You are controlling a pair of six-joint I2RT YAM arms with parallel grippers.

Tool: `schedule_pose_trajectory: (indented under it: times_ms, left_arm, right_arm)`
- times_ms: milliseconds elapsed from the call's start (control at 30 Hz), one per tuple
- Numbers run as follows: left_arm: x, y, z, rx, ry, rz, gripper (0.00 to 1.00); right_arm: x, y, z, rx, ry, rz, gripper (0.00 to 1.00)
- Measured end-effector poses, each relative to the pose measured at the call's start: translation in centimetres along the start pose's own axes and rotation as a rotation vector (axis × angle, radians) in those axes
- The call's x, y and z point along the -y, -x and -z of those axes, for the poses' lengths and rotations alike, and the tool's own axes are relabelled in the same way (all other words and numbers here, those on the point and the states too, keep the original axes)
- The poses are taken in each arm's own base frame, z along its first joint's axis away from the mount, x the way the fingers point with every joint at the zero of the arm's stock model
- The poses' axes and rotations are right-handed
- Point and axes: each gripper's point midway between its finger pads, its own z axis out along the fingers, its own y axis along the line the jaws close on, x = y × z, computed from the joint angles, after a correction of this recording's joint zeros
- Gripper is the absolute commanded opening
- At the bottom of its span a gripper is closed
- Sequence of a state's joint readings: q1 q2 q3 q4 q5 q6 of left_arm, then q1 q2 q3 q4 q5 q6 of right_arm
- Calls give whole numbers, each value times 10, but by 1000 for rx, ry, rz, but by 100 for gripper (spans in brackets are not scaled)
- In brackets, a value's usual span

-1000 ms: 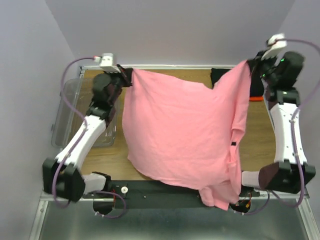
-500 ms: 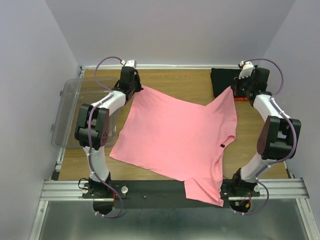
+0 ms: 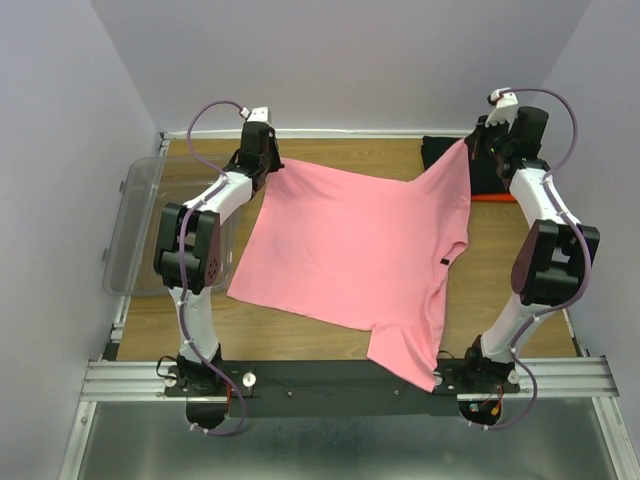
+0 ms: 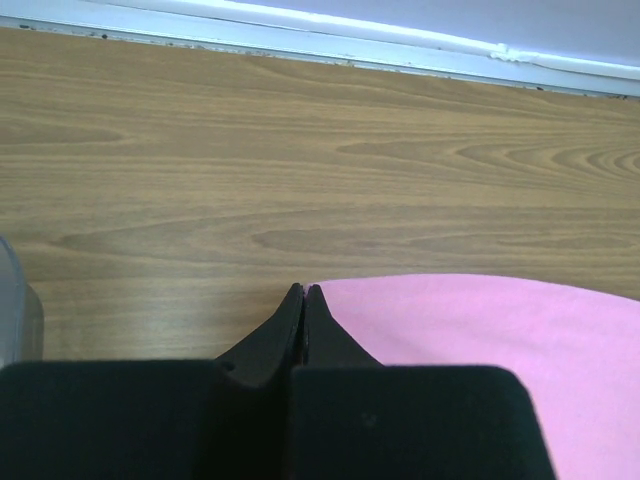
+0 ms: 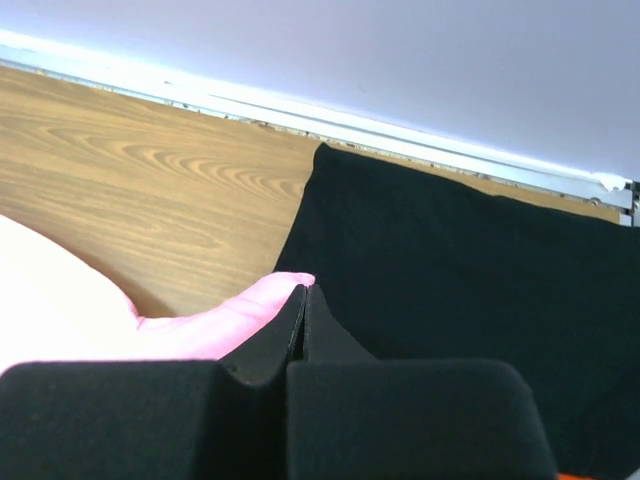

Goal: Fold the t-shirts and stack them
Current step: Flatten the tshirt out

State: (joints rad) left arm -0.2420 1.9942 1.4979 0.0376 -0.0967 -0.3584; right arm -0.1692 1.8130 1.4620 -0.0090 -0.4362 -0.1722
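Note:
The bright pink t-shirt (image 3: 350, 250) lies spread over the middle of the wooden table, one sleeve hanging over the near edge. My left gripper (image 3: 270, 163) is shut on its far left corner, seen in the left wrist view (image 4: 303, 292) with pink cloth (image 4: 480, 340) beside the jaws. My right gripper (image 3: 472, 150) is shut on its far right corner (image 5: 250, 305), held well above the folded black t-shirt (image 5: 460, 270) at the back right (image 3: 440, 155). An orange-red shirt (image 3: 512, 197) shows as a thin edge under the black one.
A clear plastic tub (image 3: 150, 210) stands at the table's left edge, its rim also in the left wrist view (image 4: 15, 300). A white rail (image 4: 320, 45) runs along the table's far edge. Bare wood (image 3: 350, 155) lies between the two grippers.
Both arms have carried the pink shirt from hanging high in the air down and back to the far edge, so it now lies spread on the table. Both grippers stay shut on it.

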Motion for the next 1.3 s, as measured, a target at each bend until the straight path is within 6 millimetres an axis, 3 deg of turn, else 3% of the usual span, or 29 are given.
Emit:
schedule_pose_trajectory:
  times_ms: [267,467,700,800,833,867,900,933,967,1133,1233,1267,1300]
  left_arm:
    - [-4,5,-7,-1,17,-5,0]
    - [-7,13,-14,15,31,-2,0]
    - [-12,20,-19,27,44,4,0]
    - [-10,31,-23,47,42,9,1]
    - [-8,37,-25,56,39,11,10]
    - [-7,42,-26,64,38,14,33]
    - [-6,46,-28,68,37,19,42]
    - [-5,50,-30,71,37,19,48]
    - [-4,58,-32,82,36,25,54]
    - [-9,82,-33,107,40,39,58]
    - [-9,99,-22,132,15,33,58]
    - [-8,104,-13,137,1,31,58]
    - [1,115,33,153,-67,26,61]
  right_arm:
    - [1,6,-20,8,10,-16,1]
    - [0,12,-25,20,13,-19,1]
    - [-1,37,-31,63,8,-5,2]
    - [-2,51,-37,83,2,0,6]
    - [-2,55,-40,90,-2,0,14]
    - [-2,59,-42,96,-6,1,20]
    - [-4,62,-47,100,-9,1,25]
    - [-3,66,-51,106,-22,2,42]
    - [-3,69,-55,113,-30,4,47]
    - [-7,64,-69,85,-91,-18,50]
    - [-13,51,-57,49,-95,-27,49]
    - [-18,40,-45,12,-73,-23,49]
    - [-43,19,-10,-89,37,-13,49]
